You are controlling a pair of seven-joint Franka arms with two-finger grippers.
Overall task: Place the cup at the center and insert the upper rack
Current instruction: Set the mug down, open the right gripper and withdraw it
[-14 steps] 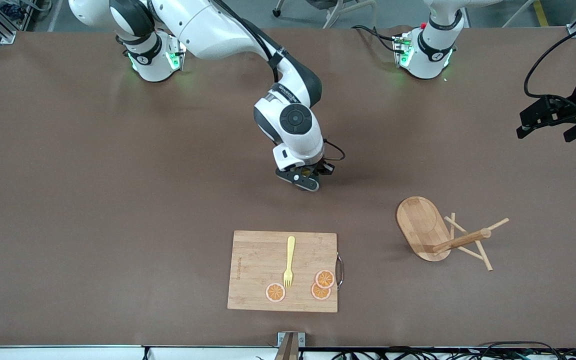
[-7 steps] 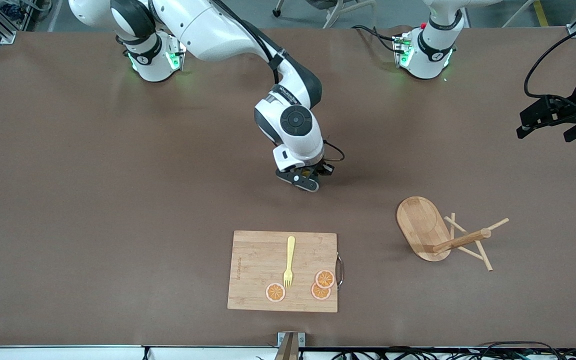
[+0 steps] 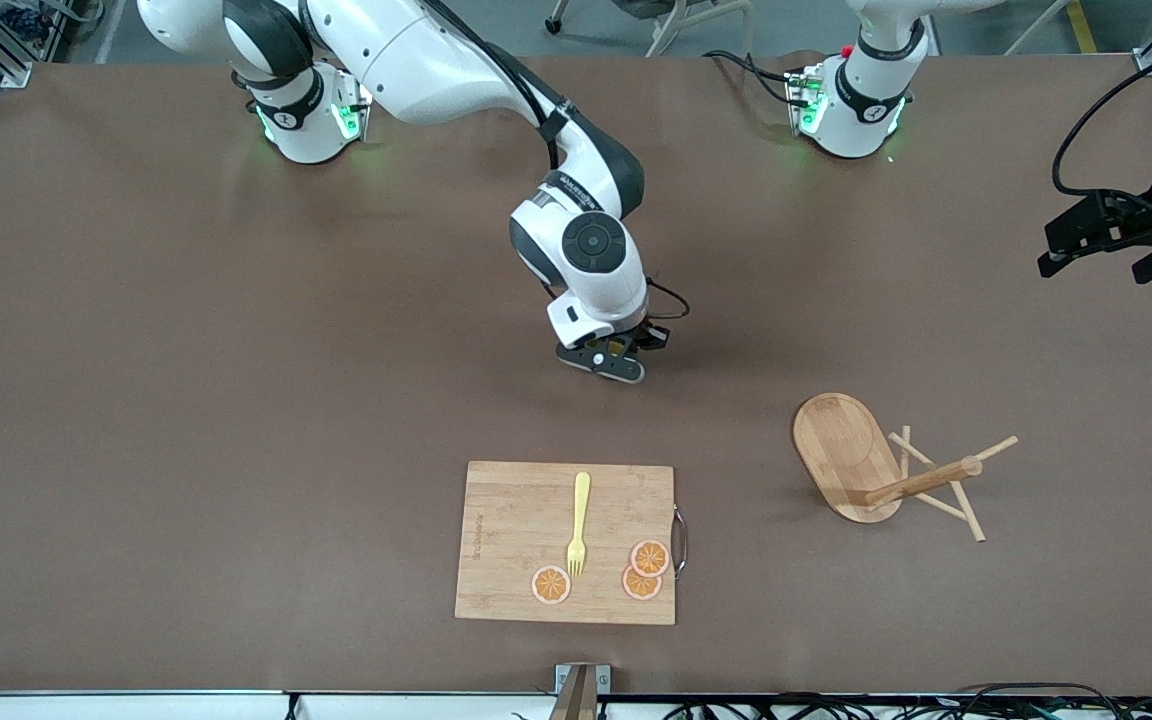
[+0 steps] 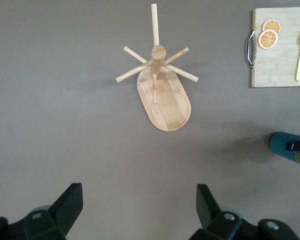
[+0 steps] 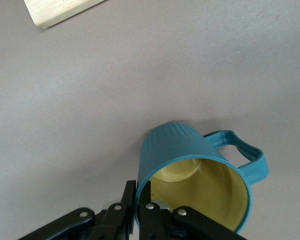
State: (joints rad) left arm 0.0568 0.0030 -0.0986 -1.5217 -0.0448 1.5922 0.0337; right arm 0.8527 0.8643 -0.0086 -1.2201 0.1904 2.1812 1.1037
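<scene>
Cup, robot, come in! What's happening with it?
Right gripper shut on cup rim, table center. Left gripper open, waiting above upper rack, which lies tipped over. Nothing in the way.

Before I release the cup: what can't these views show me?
- Front view: the cup is hidden under the right gripper.
- Right wrist view: the cup's base is hidden by its own wall; whether it rests on the table cannot be told.
- Left wrist view: the frame edge cuts the cup off.

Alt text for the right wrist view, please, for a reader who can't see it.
The right gripper pinches the rim of the cup, teal outside and yellow inside, its handle pointing away from the fingers, above the brown table. A corner of the wooden cutting board shows at the frame's edge.
</scene>
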